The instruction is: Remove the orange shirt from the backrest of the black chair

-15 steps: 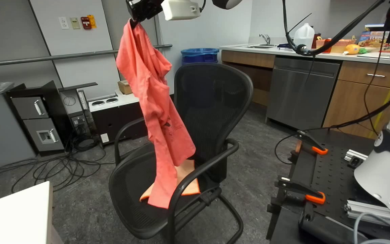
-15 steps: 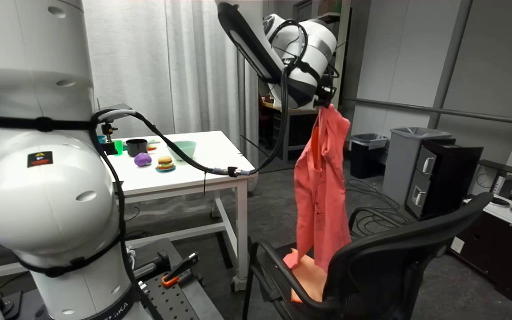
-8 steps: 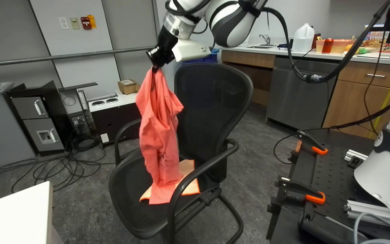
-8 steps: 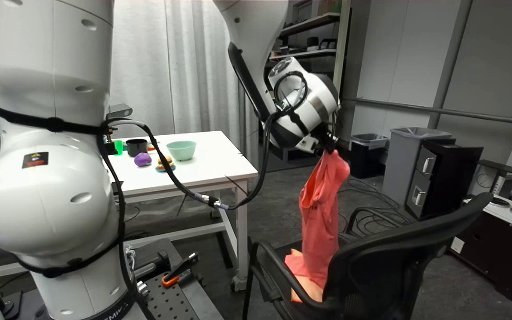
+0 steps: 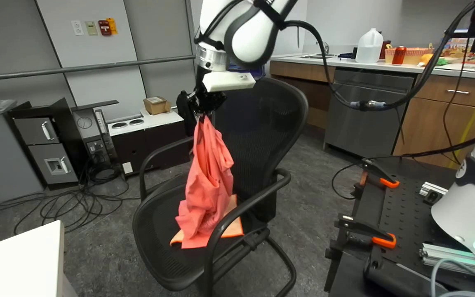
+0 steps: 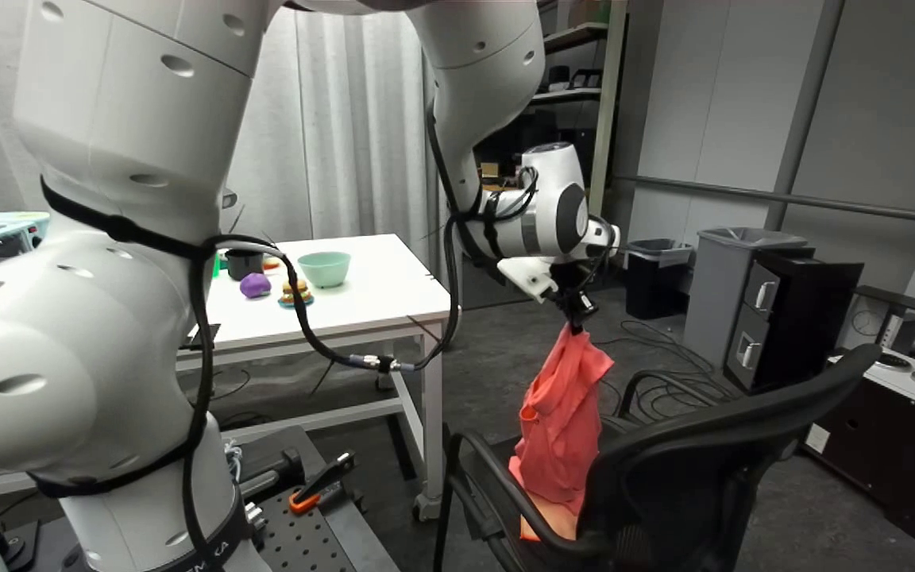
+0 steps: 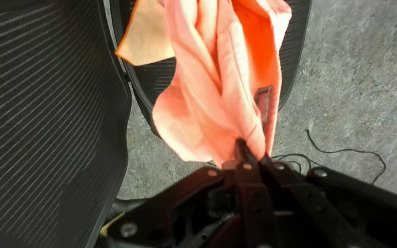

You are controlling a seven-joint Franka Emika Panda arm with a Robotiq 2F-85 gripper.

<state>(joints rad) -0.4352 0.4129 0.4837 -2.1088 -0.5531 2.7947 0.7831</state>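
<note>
In an exterior view, a black mesh armchair (image 5: 262,140) stands upright at centre frame. Over its seat (image 5: 159,222), a coral-orange fabric shirt (image 5: 209,181) hangs in loose folds from a pinched top, its lower end crumpled. At left in the wrist view, the backrest (image 7: 53,113) stands apart from the shirt.

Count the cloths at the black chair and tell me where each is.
2: the shirt, its top pinched in the claw; and a pale orange cloth on the seat, partly covered by the shirt. Others may be hidden underneath.
</note>
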